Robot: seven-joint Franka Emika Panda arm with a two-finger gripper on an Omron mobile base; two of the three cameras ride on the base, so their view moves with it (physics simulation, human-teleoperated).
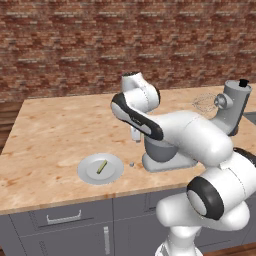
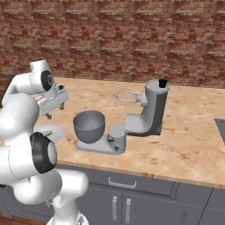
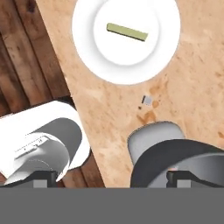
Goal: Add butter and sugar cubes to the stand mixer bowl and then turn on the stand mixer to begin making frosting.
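Hovering above the table (image 1: 50, 130) with its fingers spread wide and nothing in them, the hand (image 2: 53, 110) hangs beside the plate (image 3: 168, 48) to the left of the stand mixer bowl (image 2: 89, 125). The butter (image 3: 127, 32) lies across the plate's middle, thin and flat — a descent off-centre could nudge it aside. One sugar cube (image 3: 147, 100) sits on the table between plate and bowl — a mere speck, easily knocked or missed.
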